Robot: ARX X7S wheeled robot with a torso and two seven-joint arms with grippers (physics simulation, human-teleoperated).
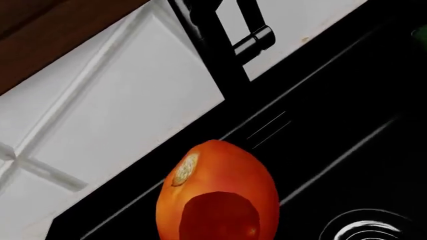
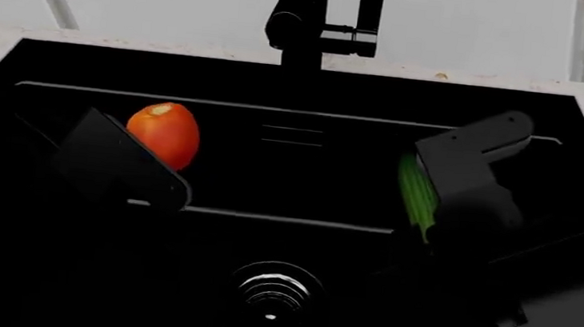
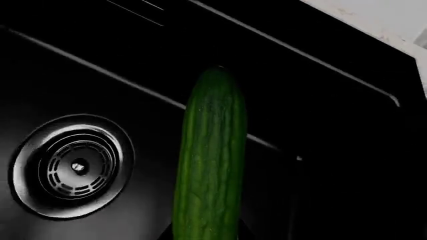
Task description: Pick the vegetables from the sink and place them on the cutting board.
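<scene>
The sink (image 2: 76,70) is a deep black basin. My left gripper (image 2: 152,168) is shut on the red-orange tomato (image 2: 163,131) and holds it near the sink's back left. The tomato fills the near edge of the left wrist view (image 1: 217,192), pale stem spot showing. My right gripper (image 2: 430,194) is shut on the dark green cucumber (image 2: 414,193) at the sink's right. In the right wrist view the cucumber (image 3: 210,170) points away from the jaws, above the sink floor. The cutting board is out of view.
A black faucet (image 2: 312,17) stands at the back middle of the sink and also shows in the left wrist view (image 1: 223,55). The chrome ringed drain (image 2: 273,302) lies front middle and shows in the right wrist view (image 3: 72,166). A white tiled wall (image 1: 120,110) rises behind.
</scene>
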